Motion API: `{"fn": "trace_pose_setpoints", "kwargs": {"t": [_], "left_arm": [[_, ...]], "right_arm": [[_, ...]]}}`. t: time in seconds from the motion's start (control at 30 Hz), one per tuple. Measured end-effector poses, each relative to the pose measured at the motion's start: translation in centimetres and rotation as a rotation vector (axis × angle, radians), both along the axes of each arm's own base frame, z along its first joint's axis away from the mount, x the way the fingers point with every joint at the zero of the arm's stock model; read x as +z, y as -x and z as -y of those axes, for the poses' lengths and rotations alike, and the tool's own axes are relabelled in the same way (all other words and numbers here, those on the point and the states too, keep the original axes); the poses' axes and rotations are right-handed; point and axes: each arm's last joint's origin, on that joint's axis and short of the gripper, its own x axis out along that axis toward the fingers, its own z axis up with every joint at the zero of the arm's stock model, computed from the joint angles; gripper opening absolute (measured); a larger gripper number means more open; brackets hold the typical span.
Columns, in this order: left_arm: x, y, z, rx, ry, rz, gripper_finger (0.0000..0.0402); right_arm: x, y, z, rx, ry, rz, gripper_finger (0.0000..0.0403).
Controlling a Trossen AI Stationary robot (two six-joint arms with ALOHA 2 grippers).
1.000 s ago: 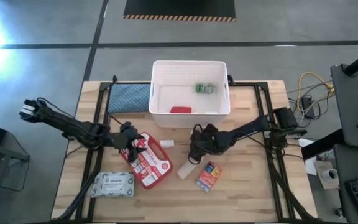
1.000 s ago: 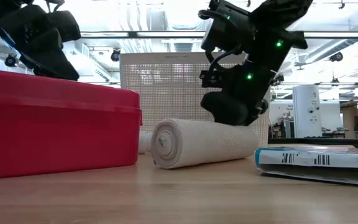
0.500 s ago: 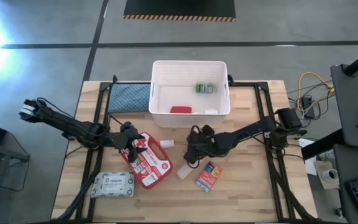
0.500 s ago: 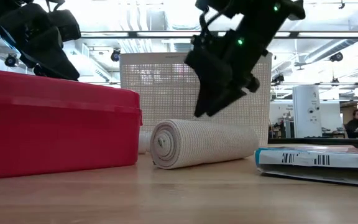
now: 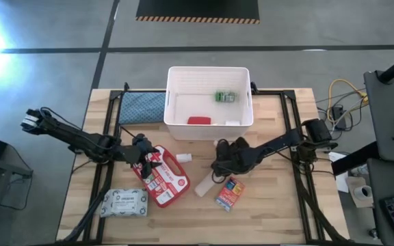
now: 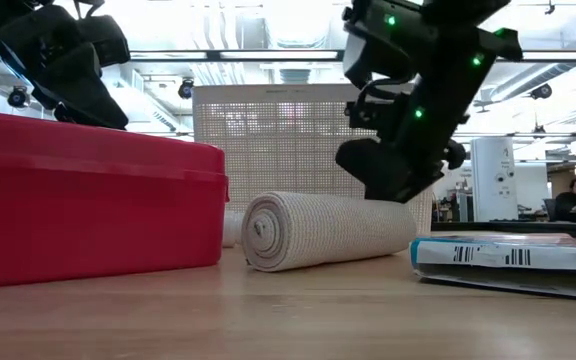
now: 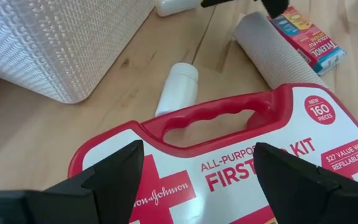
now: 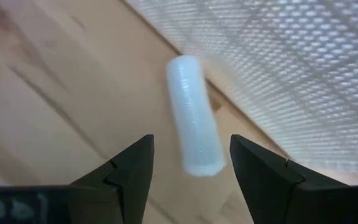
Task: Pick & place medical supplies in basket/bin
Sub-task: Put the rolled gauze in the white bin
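The white slotted basket [image 5: 176,102] stands at the table's far middle and holds a green-capped bottle [image 5: 226,96], a red tube [image 5: 198,120] and a white piece. The red-and-white first-aid case [image 5: 163,178] lies flat, and my open left gripper [image 5: 142,152] [image 7: 207,186] hovers over its red-cross end. The beige bandage roll [image 5: 207,183] [image 6: 318,230], the orange-blue box [image 5: 230,193] and the wipes pack [image 5: 124,203] lie on the wood. My open right gripper [image 5: 221,158] [image 8: 188,168] points at a small white cylinder [image 8: 194,115] lying beside the basket's near wall [image 8: 291,68].
A blue-grey cloth pad [image 5: 142,106] lies left of the basket. Another small white piece [image 5: 183,158] [image 7: 178,87] rests between the case and the basket. Black frame rails run along both table sides. Bare wood shows at the near right part of the table.
My right gripper swung a little toward the table's left and near edge over the bandage roll, tipping as it went, then came back toward the basket's near wall. My left arm and all the supplies stayed where they were.
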Motion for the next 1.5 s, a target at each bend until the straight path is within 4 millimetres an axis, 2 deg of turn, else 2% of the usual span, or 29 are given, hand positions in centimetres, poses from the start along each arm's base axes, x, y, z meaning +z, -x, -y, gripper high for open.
{"fn": "trace_pose_setpoints", "kwargs": {"t": [0.4,0.63,0.8,0.93,1.27,1.37,1.5], "left_arm": [[0.0,0.0,0.0,0.001,0.000,0.001,0.0281],[0.0,0.0,0.0,0.001,0.000,0.001,0.0281],[0.0,0.0,0.0,0.001,0.000,0.001,0.0281],[0.0,0.0,0.0,0.001,0.000,0.001,0.0281],[0.0,0.0,0.0,0.001,0.000,0.001,0.0281],[0.0,0.0,0.0,0.001,0.000,0.001,0.0281],[0.0,0.0,0.0,0.001,0.000,0.001,0.0281]], "right_arm": [[-1.6,1.3,0.7,-0.061,0.069,0.033,0.0201],[-3.1,1.0,1.2,-0.024,0.015,0.190,0.0201],[-4.1,1.5,2.1,-0.043,-0.085,0.221,0.0199],[-4.3,1.6,2.3,-0.068,-0.090,0.236,0.0173],[-1.9,-1.0,1.7,-0.048,-0.122,0.314,0.0035],[-0.3,-2.3,0.6,-0.011,-0.156,0.367,0.0033],[4.2,-4.3,-2.4,0.091,-0.200,0.450,0.0036]]}}
